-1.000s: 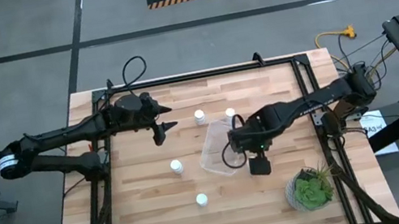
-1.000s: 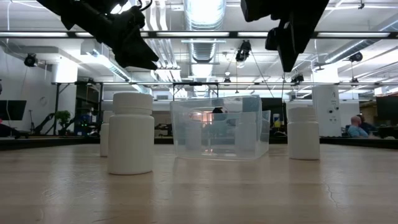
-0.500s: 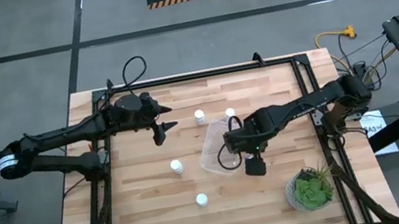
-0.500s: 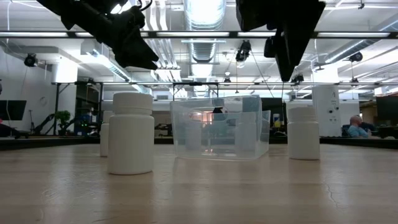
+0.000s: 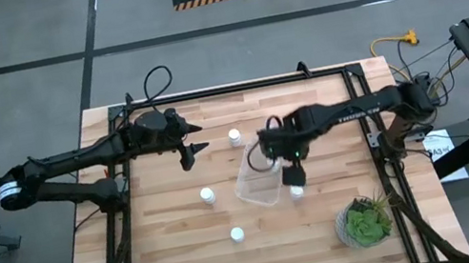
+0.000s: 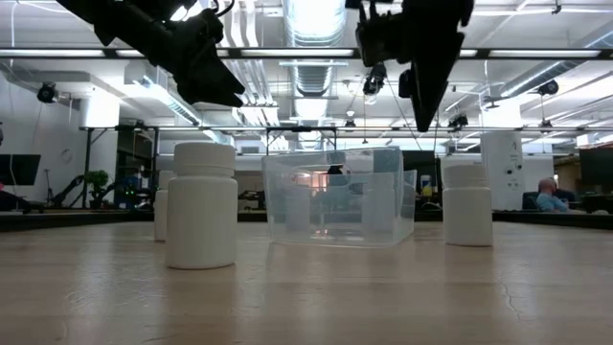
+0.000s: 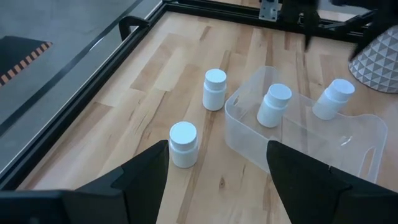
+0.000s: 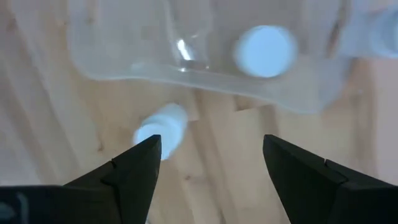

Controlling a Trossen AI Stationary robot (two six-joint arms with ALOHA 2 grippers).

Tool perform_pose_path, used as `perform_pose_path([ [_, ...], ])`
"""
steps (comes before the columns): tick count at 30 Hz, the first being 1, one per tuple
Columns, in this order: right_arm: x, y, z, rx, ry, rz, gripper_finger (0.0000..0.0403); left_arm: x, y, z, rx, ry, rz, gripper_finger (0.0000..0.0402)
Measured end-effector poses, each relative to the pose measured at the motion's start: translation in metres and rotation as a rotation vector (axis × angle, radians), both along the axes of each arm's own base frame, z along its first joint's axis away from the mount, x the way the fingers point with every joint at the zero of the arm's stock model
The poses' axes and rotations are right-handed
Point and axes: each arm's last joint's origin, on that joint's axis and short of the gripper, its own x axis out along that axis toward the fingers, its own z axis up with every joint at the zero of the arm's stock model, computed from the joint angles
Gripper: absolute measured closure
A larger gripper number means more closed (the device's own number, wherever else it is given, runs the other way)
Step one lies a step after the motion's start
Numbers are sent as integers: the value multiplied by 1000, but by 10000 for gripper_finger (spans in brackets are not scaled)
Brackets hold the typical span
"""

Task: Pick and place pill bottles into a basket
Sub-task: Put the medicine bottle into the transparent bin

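Observation:
Several white pill bottles stand upright on the wooden table: two (image 5: 234,136) far of centre, two (image 5: 208,194) (image 5: 236,235) left of the basket and one (image 5: 296,191) by its near right corner. The clear basket (image 5: 255,176) stands on its base at the table's middle. In the wrist views a further bottle (image 7: 273,104) (image 8: 266,51) stands inside it. My right gripper (image 5: 293,175) (image 8: 211,168) hangs open, pointing down, high over the basket's near right edge and the bottle (image 8: 163,129) beside it. My left gripper (image 5: 191,149) waits open at the table's left, above the table.
A green potted plant (image 5: 364,222) in a white pot stands at the table's near right corner. A black metal frame (image 5: 364,118) runs along the table's edges. Bare wood lies along the near edge and at the far right.
My right gripper has swung toward the table's far edge, from beside the basket's near right corner to over its right side, still open and pointing down. The bottle that it covered in the high view now shows on the table. The bottles and the basket have kept still.

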Motion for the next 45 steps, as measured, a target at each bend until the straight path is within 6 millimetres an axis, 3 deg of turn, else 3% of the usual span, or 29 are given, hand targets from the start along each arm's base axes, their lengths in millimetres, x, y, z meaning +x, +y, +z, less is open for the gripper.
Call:
perform_pose_path([
  [10,-6,-77,7,-26,-43,-109,136,0,0,0,0,0,1,148],
  [15,-11,-102,10,-36,-63,-161,135,0,0,0,0,0,1,148],
  [31,13,-118,-23,-23,-55,-172,138,2,1,5,12,-46,2,148],
  [45,19,-134,-36,-32,-77,-217,138,2,1,5,12,-48,2,148],
])
